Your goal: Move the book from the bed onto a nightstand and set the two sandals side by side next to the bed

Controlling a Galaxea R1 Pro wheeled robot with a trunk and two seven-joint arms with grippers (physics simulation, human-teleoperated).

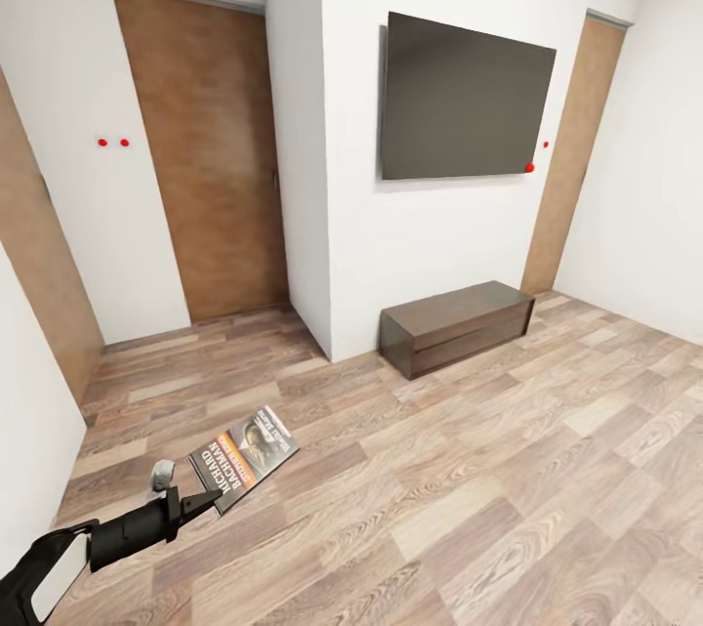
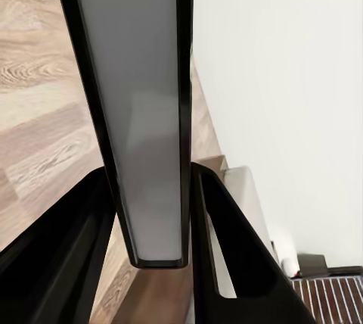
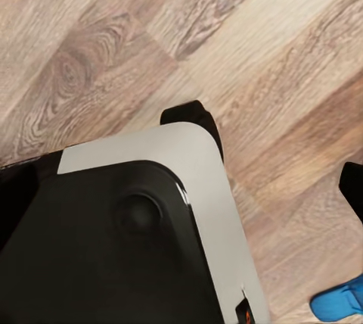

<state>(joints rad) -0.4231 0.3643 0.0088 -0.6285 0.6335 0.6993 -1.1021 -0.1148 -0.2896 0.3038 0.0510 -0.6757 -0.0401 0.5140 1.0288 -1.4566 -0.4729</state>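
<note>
My left gripper [image 1: 200,504] is low at the left of the head view, shut on the book [image 1: 244,458]. It holds the book face up by one edge, well above the wood-plank floor [image 1: 469,509]. In the left wrist view the book [image 2: 147,112] shows edge-on as a pale slab clamped between the two black fingers [image 2: 227,248]. A piece of bright blue sandal [image 3: 340,303] lies on the floor at a corner of the right wrist view, beside my own dark body [image 3: 113,241]. The bed is partly in view in the left wrist view.
Ahead is a white wall with a dark flat screen [image 1: 459,104] above a long low dark bench [image 1: 457,325]. One brown door [image 1: 210,157] stands at the left, another [image 1: 576,147] at the far right. Open floor lies between me and the bench.
</note>
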